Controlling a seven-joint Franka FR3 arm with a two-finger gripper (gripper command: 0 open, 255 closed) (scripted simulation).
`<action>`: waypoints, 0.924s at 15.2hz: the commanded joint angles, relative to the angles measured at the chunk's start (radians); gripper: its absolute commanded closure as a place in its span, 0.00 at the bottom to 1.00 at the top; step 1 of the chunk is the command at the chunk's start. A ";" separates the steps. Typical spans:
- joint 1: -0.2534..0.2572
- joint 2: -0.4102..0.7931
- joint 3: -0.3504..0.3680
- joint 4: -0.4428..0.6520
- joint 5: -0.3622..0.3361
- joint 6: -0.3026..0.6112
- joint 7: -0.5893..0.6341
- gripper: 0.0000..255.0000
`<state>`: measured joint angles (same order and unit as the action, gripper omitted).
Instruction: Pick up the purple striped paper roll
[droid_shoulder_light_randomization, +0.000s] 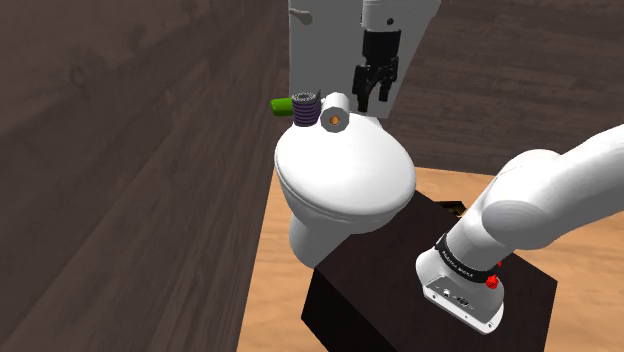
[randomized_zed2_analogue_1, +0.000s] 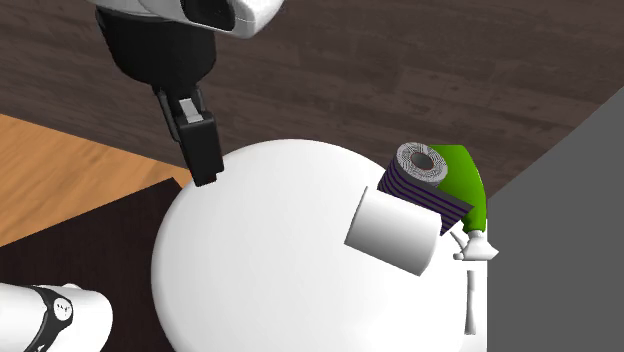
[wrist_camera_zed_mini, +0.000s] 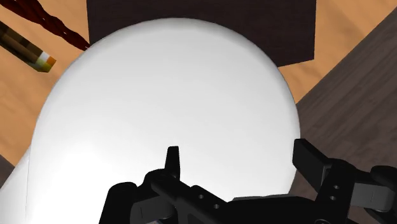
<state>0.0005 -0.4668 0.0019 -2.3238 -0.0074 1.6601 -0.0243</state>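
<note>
The purple striped paper roll (droid_shoulder_light_randomization: 305, 105) stands upright at the back of a closed white toilet lid (droid_shoulder_light_randomization: 345, 172), close to the tank. A plain white roll (droid_shoulder_light_randomization: 336, 114) lies against it, and a green object (droid_shoulder_light_randomization: 281, 106) sits on its other side. In the second exterior view the purple roll (randomized_zed2_analogue_1: 420, 180) rests between the white roll (randomized_zed2_analogue_1: 395, 232) and the green object (randomized_zed2_analogue_1: 466, 185). My gripper (droid_shoulder_light_randomization: 373, 92) hangs open above the lid, to the shoulder view's right of both rolls. Its fingers (wrist_camera_zed_mini: 173, 162) stand apart over bare lid (wrist_camera_zed_mini: 165, 95), holding nothing.
The grey-white tank (droid_shoulder_light_randomization: 320, 40) rises behind the rolls against a dark wood wall. The dark box stand (droid_shoulder_light_randomization: 400, 290) sits in front of the toilet on a light wood floor. A thin brown stick (wrist_camera_zed_mini: 28, 48) and a dark red twisted thing (wrist_camera_zed_mini: 57, 25) lie on the floor.
</note>
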 joint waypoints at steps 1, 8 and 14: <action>-0.007 0.093 0.000 0.055 -0.004 0.039 0.018 0.00; -0.026 0.372 -0.002 0.263 -0.018 0.109 0.083 0.00; -0.039 0.610 -0.014 0.493 -0.029 0.118 0.132 0.00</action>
<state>-0.0367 0.1003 -0.0102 -1.8805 -0.0354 1.7843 0.0987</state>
